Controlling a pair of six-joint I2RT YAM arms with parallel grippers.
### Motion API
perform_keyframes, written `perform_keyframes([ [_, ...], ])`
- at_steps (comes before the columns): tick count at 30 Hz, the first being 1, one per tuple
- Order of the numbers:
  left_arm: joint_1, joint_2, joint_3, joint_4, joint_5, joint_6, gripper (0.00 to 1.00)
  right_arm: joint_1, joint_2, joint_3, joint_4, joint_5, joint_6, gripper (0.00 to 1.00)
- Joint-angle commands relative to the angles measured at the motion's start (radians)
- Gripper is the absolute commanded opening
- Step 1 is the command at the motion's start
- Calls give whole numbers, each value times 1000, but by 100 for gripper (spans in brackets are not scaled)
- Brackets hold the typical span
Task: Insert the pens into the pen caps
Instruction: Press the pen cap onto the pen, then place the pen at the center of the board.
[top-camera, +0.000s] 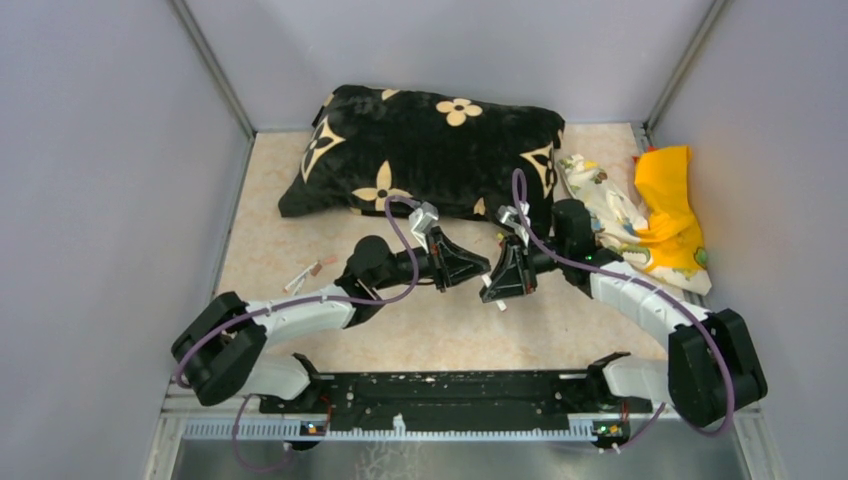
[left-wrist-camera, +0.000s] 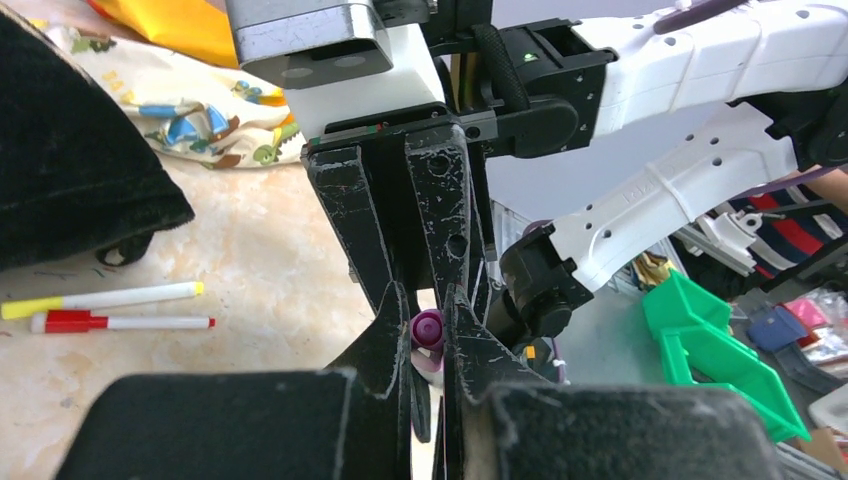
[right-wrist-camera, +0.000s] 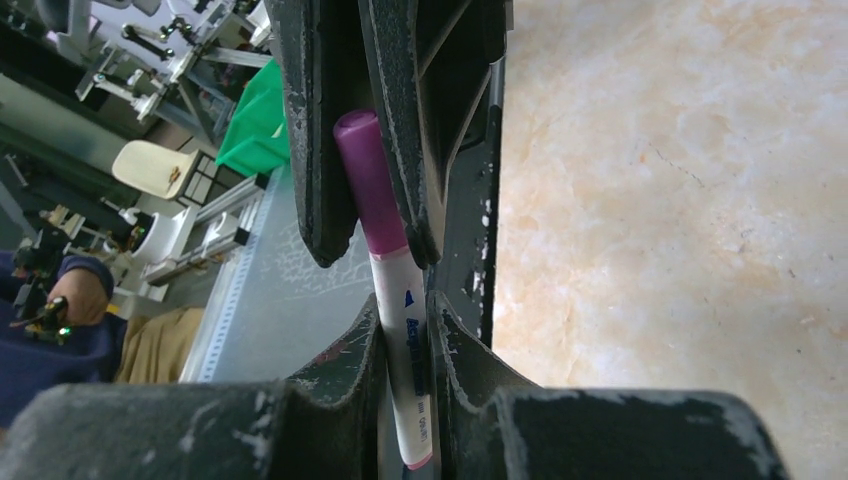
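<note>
Checking both wrist views, I found the left gripper (left-wrist-camera: 426, 345) pressed together on a short purple plastic pen cap (right-wrist-camera: 362, 175), its jaws pinching the cap from both sides. The right gripper (right-wrist-camera: 403, 325) was clamped on a thin white marker pen (right-wrist-camera: 408, 385) with blue print on its barrel, gripping the barrel below the cap. In the right wrist view cap and pen lay in one line, and the purple piece met the white barrel with no gap I could see. How deep the pen sat inside I could not tell. The two tools met nose to nose over the middle of the beige marble-patterned table (top-camera: 450, 330), fingertips just beside each other.

Noted on the table in the left wrist view:
- A white pen with yellow ends (left-wrist-camera: 100, 298) and a white pen with red ends (left-wrist-camera: 120, 322) lay side by side near a corner of the black cushion with cream flower print (top-camera: 420, 150).

Noted in the overhead view:
- Two small pen-like pieces (top-camera: 298, 281) lay on the left part of the table, near the left arm and well apart from the grippers. One had a reddish end; finer detail was too small to tell.
- A white printed cloth (top-camera: 600, 205) and a yellow cloth (top-camera: 670, 200) lay right of the cushion, touching each other.
</note>
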Motion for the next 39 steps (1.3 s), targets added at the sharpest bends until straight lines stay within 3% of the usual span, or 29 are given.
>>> perform_keyframes([
  [1,-126,95,-75,-191,375,-125,0,-48,-39,178,83,322,-96,0],
  [5,-151,115,-88,-206,347,-144,0,-51,-49,214,-28,412,-179,0],
  [9,-181,103,-98,-343,255,-106,0,-70,-61,227,-58,492,-188,0],
  [11,-184,90,-134,-297,225,-139,0,-73,-62,225,-56,500,-181,0],
  [17,-197,110,-194,-62,203,-242,0,-80,-60,160,163,306,-16,0],
  [28,-230,180,-215,123,158,-261,0,-91,-47,90,464,219,215,0],
  [32,-236,210,-228,200,150,-332,0,-91,-54,160,174,326,0,0],
  [39,-280,233,-186,125,-21,-367,0,-91,-61,182,83,414,-68,0],
])
